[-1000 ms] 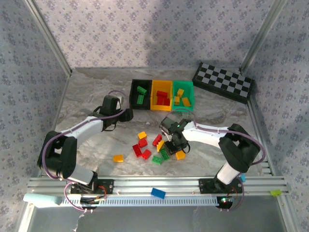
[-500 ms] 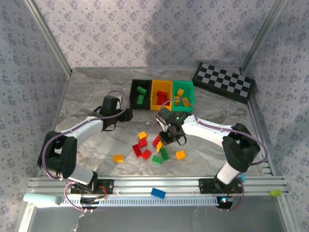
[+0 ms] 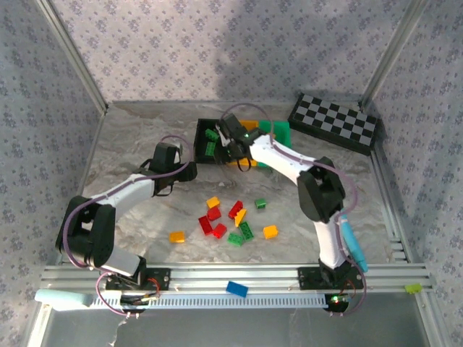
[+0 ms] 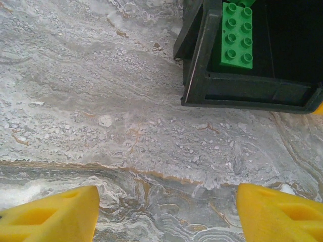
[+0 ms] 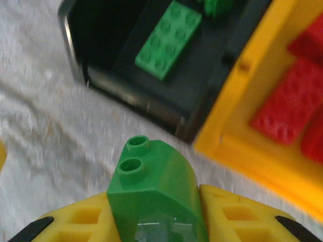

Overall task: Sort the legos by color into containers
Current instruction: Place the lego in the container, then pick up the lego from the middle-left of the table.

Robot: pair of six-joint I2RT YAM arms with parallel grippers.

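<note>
The right gripper was pinching a green brick between its yellow fingers. The brick's long axis ran straight out from the gripper. Its end with two studs, one behind the other, pointed towards the black bin, and its top curved down towards the fingers. It hung over the bare table, just short of the near wall where the black bin met the yellow bin.

Inside the black bin lay a flat green brick with eight studs, its long axis slanting from lower left to upper right in the right wrist view. Red bricks lay in the yellow bin.

From above, the right gripper sat at the near edge of the black bin and yellow bin, with the green bin beside them to the right.

The left gripper sat low over the table, near the black bin's near left corner. Its fingers were spread wide, with only marbled table between them. Ahead of it stood the black bin, and the flat green brick pointed lengthwise away from that camera.

Loose bricks in red, orange and green lay scattered on the table nearer the arm bases.
</note>
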